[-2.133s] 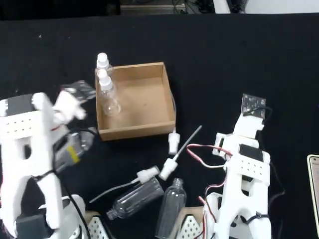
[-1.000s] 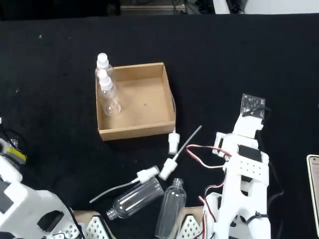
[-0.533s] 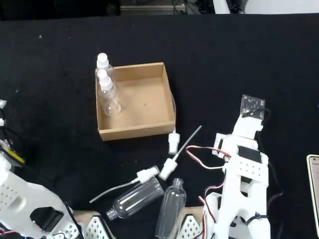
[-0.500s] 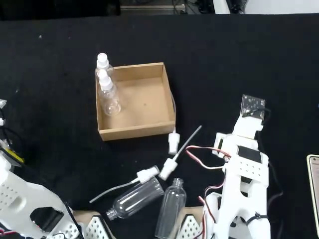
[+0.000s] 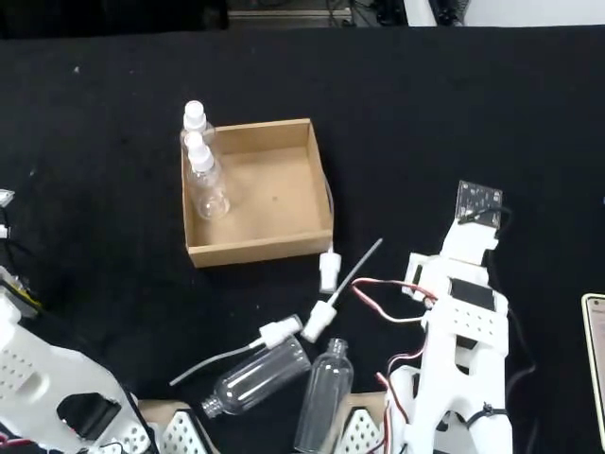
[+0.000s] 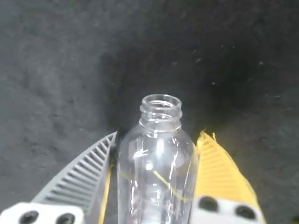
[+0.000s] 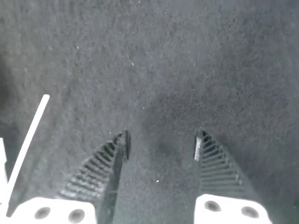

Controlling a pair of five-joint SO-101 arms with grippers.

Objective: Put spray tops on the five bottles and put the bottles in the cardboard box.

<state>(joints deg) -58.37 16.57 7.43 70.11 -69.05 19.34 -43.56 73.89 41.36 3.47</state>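
Two capped bottles point(image 5: 204, 180) are standing at the far-left corner of the cardboard box point(image 5: 321, 189), so three seem to be left. The left gripper point(image 6: 159, 135) is clamping an uncapped bottle point(image 6: 156, 172) by its shoulders, with the left arm point(image 5: 47, 397) sitting at the near-left corner of the tabletop point(image 5: 454, 113). The right gripper point(image 7: 161, 142) is hanging with jaws spread over bare tabletop, a dip tube point(image 7: 25, 140) just beside it. Three spray tops point(image 5: 321, 320) are lying between the box and the near edge. The right gripper should likely be taking one by its head, tube trailing free, and feeding it straight into the held neck before twisting.
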